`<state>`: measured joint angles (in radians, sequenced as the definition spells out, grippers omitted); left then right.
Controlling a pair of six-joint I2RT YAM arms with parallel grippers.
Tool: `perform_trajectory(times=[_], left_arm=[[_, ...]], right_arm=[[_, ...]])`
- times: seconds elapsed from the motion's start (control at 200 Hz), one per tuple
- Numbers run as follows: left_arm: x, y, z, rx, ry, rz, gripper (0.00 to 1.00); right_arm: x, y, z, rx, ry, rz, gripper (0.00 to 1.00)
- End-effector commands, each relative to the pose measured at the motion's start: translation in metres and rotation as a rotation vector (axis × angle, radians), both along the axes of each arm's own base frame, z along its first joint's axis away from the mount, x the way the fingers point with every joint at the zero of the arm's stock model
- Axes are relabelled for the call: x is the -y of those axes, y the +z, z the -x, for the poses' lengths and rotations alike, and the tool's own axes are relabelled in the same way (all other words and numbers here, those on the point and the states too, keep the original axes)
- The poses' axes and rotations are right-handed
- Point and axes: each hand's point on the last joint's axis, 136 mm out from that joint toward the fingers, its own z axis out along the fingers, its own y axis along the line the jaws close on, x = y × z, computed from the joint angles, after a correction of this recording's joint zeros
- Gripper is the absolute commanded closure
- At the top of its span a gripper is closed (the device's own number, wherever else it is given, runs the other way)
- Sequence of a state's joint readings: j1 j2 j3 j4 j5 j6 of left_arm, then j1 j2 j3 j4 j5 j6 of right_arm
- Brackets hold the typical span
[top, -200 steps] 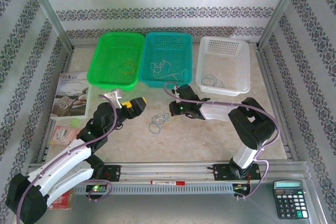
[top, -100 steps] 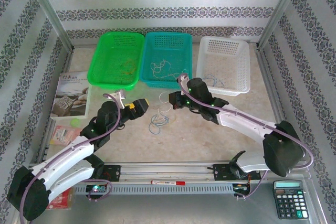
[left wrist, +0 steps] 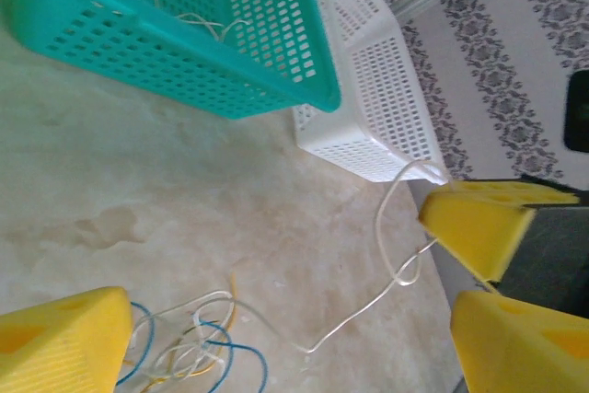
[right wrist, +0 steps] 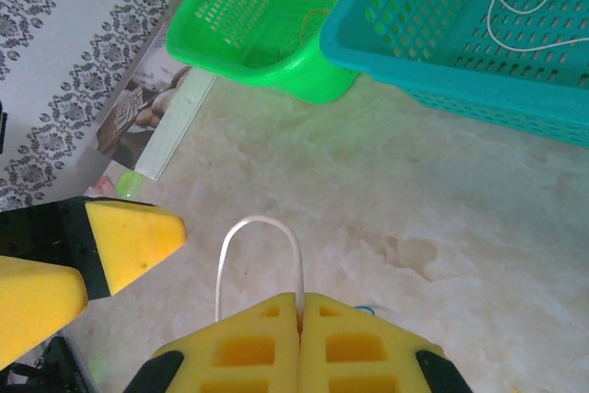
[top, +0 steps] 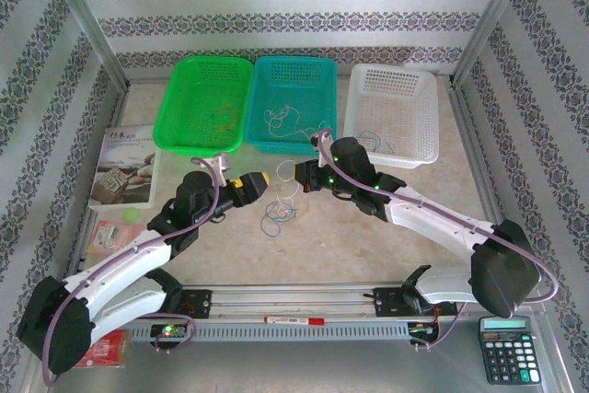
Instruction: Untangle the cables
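Several thin cables (top: 279, 211), blue, yellowish and whitish, lie knotted in a small heap near the middle of the table (top: 368, 227). They look almost weightless and quite limp, so they will likely slide and drag their neighbours rather than hold a shape. A hard tug would probably tighten the knot, so the best hold is a free end or an outer loop, well away from the snarl. One whitish cable (right wrist: 262, 220) already rises from the heap toward 1 o'clock, arching in a loop out of the right gripper (right wrist: 299, 306), whose pads are pressed together on it. At 10 o'clock of the heap hangs the left gripper (top: 261, 180), its fingers (right wrist: 129, 238) spread wide with nothing between them. At 12 o'clock stand a green basket (top: 204, 103), a teal basket (top: 293, 103) and a white basket (top: 391, 112), each with a loose wire in it. Compared with a second ago, the right arm has unfolded, its elbow swung out toward 4 o'clock, the whitish strand is drawn up and away from the heap, and the left gripper has crept nearer the heap.
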<state>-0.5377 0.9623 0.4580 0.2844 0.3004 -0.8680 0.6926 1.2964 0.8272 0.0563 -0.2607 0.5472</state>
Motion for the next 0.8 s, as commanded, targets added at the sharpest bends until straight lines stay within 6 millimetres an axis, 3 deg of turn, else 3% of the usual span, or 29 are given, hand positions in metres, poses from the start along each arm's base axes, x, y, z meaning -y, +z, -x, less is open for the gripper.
perform_trajectory(times=[0.0,0.794], left_arm=[[0.020,0.035,0.000,0.076,-0.082,0.092,0.21],[0.044,0.030,-0.014,0.066,-0.140,0.133,0.60]], right_arm=[[-0.010,0.010,0.007,0.014,0.039,-0.034,1.00],[-0.021,0.019,0.018,0.019,0.083,-0.066,1.00]])
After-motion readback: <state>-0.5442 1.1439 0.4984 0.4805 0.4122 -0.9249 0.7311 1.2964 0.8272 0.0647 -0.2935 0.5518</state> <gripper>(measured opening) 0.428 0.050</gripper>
